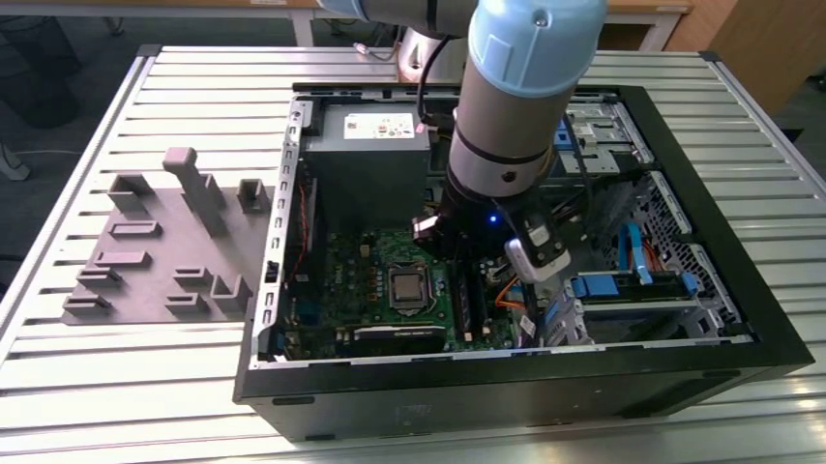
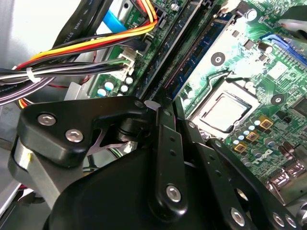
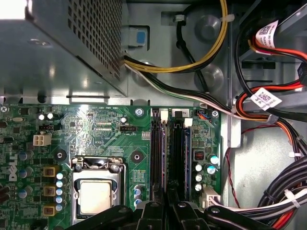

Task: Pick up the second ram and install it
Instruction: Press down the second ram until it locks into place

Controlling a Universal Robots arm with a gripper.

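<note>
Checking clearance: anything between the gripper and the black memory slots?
Nothing visible. The black gripper hangs right above the long black memory slots; the coloured cable bundle lies off to one side.

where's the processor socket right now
The processor socket sits on the green motherboard inside the open computer case, just to the exterior view's left of the black memory slots beneath the gripper.

Exterior high, far; wrists near motherboard (image 3: 110,143).
</note>
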